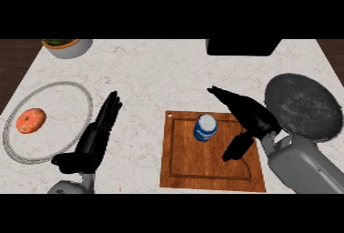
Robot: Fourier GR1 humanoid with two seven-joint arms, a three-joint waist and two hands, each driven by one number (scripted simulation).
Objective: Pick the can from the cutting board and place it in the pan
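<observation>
A: Where is the can (206,127) right now?

B: Upright on the cutting board (211,170), near its far edge, the pale lid facing up. So the long axis runs straight up from the tabletop (154,73).

A: And the right hand (247,119)?

B: Just beside the can on its right, not touching as far as I can see. The fingers are spread apart, thumb hanging low towards the board; it holds nothing.

A: The left hand (99,129)?

B: Resting at the left, fingers straight, between the plate (13,118) with the orange fruit (31,120) and the board. Out of it.

A: How would the can handle?

B: My guess: stiff metal walls, smooth and a bit slippery, moderately heavy if full. It should not crush. A round side can roll out of a grip, so I would take it around the middle of the wall, thumb on one side and fingers opposite, keeping it upright.

A: And the pan (304,107)?

B: To the right of the board, behind the right wrist. A short carry, lifting over the rim.
</observation>
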